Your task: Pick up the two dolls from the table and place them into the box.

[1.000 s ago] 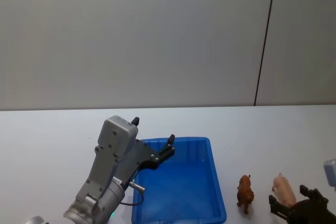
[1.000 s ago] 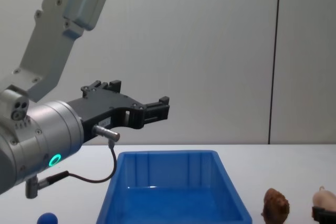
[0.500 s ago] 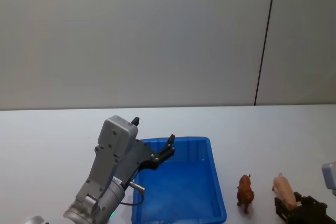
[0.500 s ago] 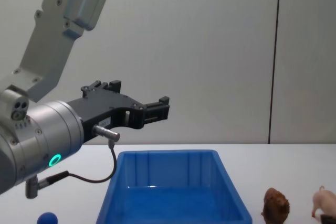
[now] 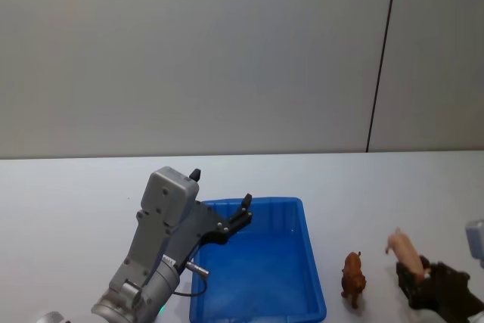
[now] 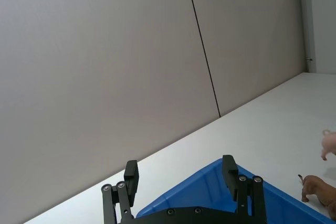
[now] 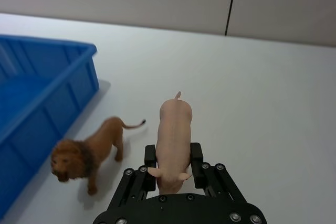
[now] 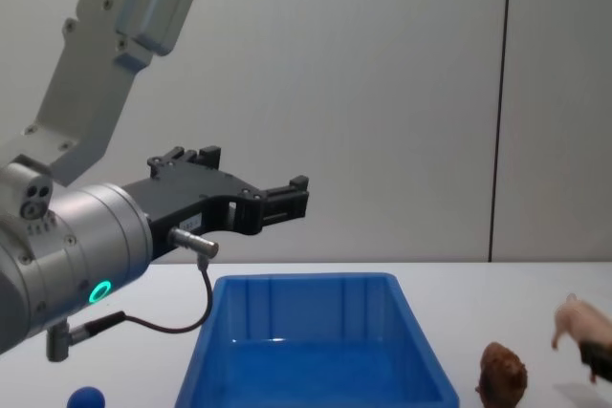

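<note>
My right gripper (image 7: pixel 173 157) is shut on the pale pink pig doll (image 7: pixel 174 129), which hangs tilted just above the white table (image 5: pixel 68 202) at the near right (image 5: pixel 404 252) (image 8: pixel 578 316). The brown doll (image 5: pixel 352 276) (image 7: pixel 86 156) stands on the table between the pig and the blue box (image 5: pixel 299 213) (image 8: pixel 306 283). My left gripper (image 5: pixel 221 191) (image 6: pixel 179 166) hovers open and empty over the box's left rim. The box's inside looks empty.
A small blue ball (image 8: pixel 86 397) lies on the table near the left front, under my left arm. A plain grey wall with a dark vertical seam stands behind the table. Bare tabletop stretches to the right of the dolls.
The right gripper has lifted the pink pig off the table, and the pig now sits higher and tilted. The brown doll, the box and the left arm have not moved.
</note>
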You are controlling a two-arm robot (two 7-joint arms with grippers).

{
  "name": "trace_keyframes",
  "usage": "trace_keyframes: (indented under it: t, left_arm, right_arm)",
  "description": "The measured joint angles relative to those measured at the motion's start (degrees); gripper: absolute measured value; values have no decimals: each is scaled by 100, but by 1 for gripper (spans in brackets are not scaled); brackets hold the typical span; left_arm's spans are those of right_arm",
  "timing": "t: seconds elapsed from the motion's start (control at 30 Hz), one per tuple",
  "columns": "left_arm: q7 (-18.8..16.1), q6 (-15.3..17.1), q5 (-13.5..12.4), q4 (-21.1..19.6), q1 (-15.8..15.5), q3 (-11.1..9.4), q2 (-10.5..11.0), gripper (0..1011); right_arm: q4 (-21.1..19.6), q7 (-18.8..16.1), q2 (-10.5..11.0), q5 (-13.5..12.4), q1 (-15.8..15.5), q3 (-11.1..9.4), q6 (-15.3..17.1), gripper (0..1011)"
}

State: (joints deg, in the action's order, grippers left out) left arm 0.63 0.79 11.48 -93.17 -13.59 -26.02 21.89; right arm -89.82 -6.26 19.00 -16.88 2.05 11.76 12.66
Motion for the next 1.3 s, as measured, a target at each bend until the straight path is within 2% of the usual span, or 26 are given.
trace_keyframes:
  t: [0.3, 0.57, 0.77, 0.83, 1.07, 1.17, 1.2, 1.23, 1.3]
  left_arm:
    - [0, 0, 0, 0, 0, 0, 0, 1002]
    - [0, 0, 0, 0, 0, 0, 0, 1002]
    - [0, 0, 0, 0, 0, 0, 0, 1002]
    - [0, 0, 0, 0, 0, 0, 0, 1002]
    - [0, 0, 0, 0, 0, 0, 0, 1002]
    - [0, 0, 0, 0, 0, 0, 0, 1002]
    - [0, 0, 0, 0, 0, 0, 0, 1002]
    - [0, 0, 0, 0, 0, 0, 0, 1002]
    - [0, 0, 0, 0, 0, 0, 0, 1002]
  right_arm:
    - [-272, -282, -101, 168, 235, 47, -151, 368]
    - [-377, -641, -264, 296, 542, 143, -113, 369]
    - [-318, -1015, -481, 413, 867, 269, 82, 368]
    - [-223, -1169, -612, 462, 1044, 351, 207, 368]
    - [14, -1436, -850, 565, 1319, 507, 440, 369]
    - [135, -1532, -945, 605, 1425, 578, 525, 454]
    - [164, -1544, -965, 610, 1446, 592, 535, 454]
    - [221, -1585, -1004, 629, 1487, 624, 568, 516]
    - [286, -1629, -1046, 652, 1533, 658, 606, 546]
